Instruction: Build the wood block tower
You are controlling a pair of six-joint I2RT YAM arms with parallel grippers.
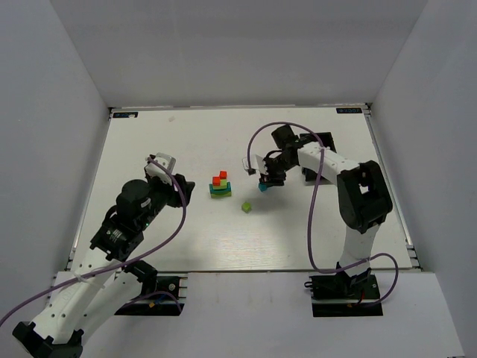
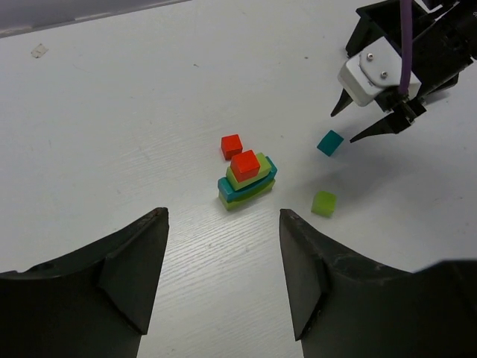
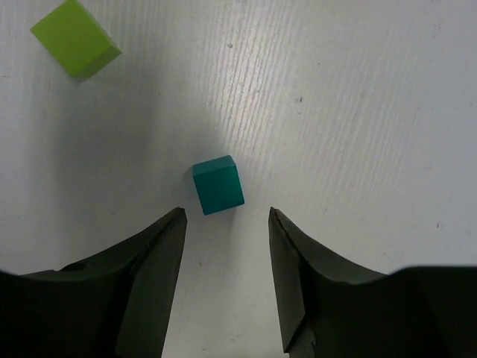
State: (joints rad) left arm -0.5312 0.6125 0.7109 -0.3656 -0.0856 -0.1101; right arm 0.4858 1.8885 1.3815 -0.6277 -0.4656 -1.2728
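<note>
R gripper [image 3: 227, 216] points down at the table [image 1: 149, 134], jaws apart, nothing clamped. 1 teal cube [image 3: 218, 185] lies flat on the table just ahead of the tips, its near corner at the mouth of the gap. Neither finger touches it.

1 lime cube [image 3: 74, 37] sits loose, to the left and nearer than the teal one and clear of it.

L gripper [image 2: 223, 212] hangs above the table on the left w/ jaws apart and nothing between them, aimed toward the middle and well apart from every block.

The wood block tower [image 1: 220, 188] stands about mid-table, between the 2 grippers and left of the teal cube. It shows 3 flat bars, lime at the bottom, then teal, then lime, w/ 1 orange-red cube on top. 1 red cube [image 2: 232, 146] sits just beyond the tower on its far side; can't tell if it touches.

Totals: 2 arms, 1 tower, 3 loose cubes (teal, lime, red). A purple cable [image 1: 313, 224] loops along the R arm and another along the L arm. White walls [image 1: 238, 52] close in the left, far and right sides. Nothing lies between the R gripper and the teal cube, nor between that cube and the tower.
</note>
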